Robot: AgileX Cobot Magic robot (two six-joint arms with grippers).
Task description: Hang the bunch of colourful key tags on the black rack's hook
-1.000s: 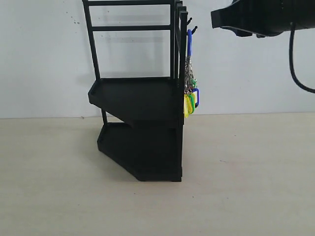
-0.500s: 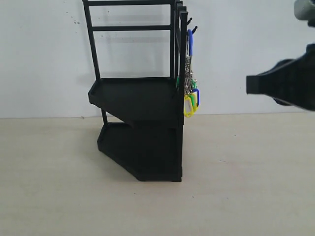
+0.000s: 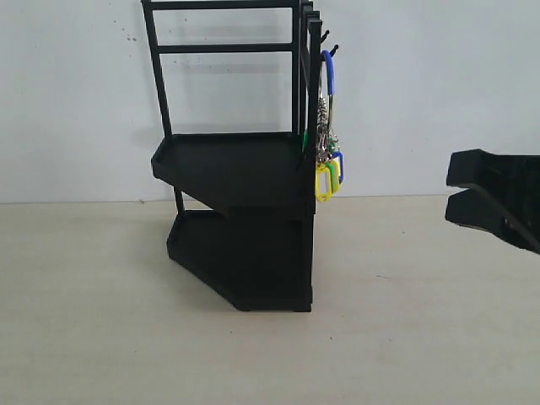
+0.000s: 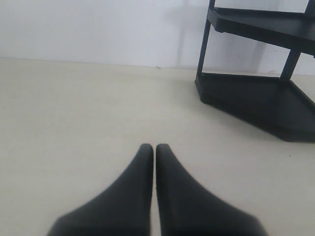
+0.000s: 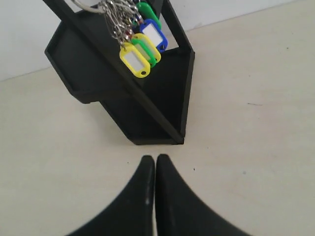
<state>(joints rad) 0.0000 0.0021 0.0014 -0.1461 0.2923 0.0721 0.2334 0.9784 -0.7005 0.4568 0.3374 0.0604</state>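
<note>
— What's changed, starting from your left?

— Nothing I can report there. My left tool (image 4: 155, 147) sits with its fingers pressed together, empty, low over the counter (image 4: 74, 108) and well off the foot of the rack (image 3: 236, 169). The change is right of the rack. A second ago my right tool (image 3: 454, 192) was up by the hook (image 3: 332, 51), and it has since dropped and backed away.

— And the bunch?

— The bunch (image 3: 326, 173) hangs from that hook by its blue loop, against the rack's right edge, tags beside the upper tray. Nothing of mine touches it, so I judge the hanging done.

— Where is it relative to the right tool?

— That tool is closed on nothing, well right of the rack, about level with the tags. The bunch is well apart from it, back toward the rack.
</note>
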